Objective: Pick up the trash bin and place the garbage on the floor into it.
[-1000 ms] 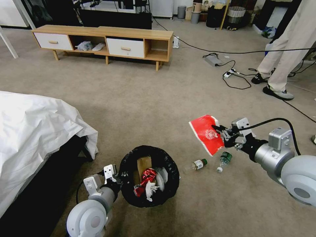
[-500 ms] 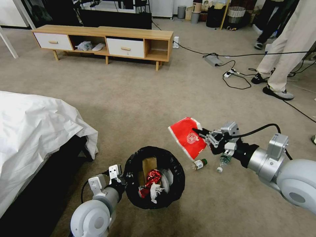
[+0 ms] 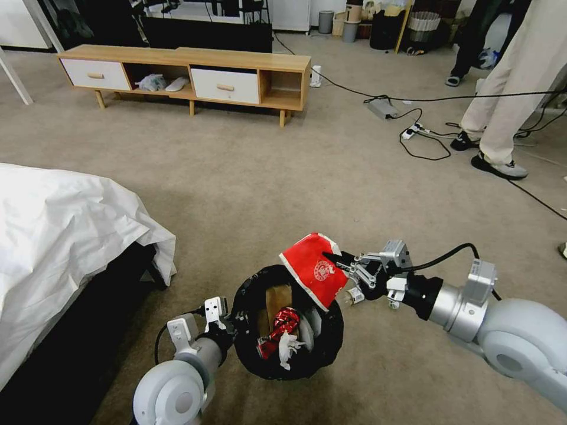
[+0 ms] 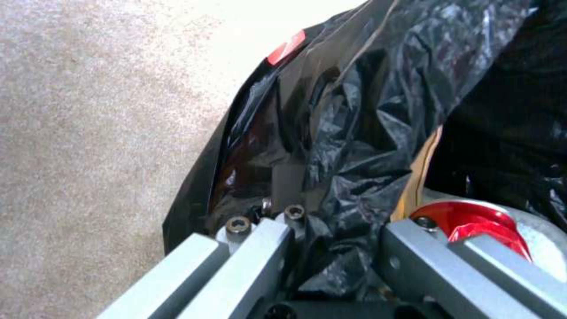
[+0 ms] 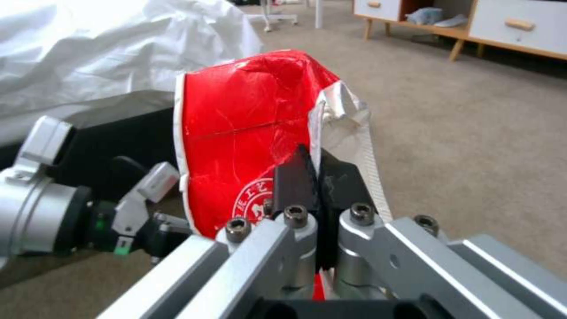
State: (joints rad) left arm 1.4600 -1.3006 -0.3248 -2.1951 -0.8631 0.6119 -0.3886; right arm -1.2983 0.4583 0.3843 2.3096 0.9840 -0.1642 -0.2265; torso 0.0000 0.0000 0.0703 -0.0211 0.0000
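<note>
Red and white, a crumpled glossy wrapper hangs in the air over the far right edge of the small round trash bin lined with crinkled black plastic. We see our right gripper reaching in from the right, its jaws closed tight on the wrapper's edge. In the right wrist view the 2 dark pads are pressed together with the foil edge pinched between them, and the red wrapper stands up above them.

Our left gripper is at the near left side of the bin, its jaws clamped on the rim. In the left wrist view the black bag bunches between the 2 metal fingers, so the left gripper has hold of the bin. The bin looks lifted and tipped toward us; we cannot tell whether it touches the beige short-pile carpet floor.

Inside the bin we see a brown paper bag, a crushed red can and white tissue. 1 clear plastic bottle lies on the carpet just beyond the right gripper, mostly hidden by it.

To our left is a bed with a white sheet. Across the room stands a low wooden cabinet with white drawers, and black cables trail over the floor at the far right.
</note>
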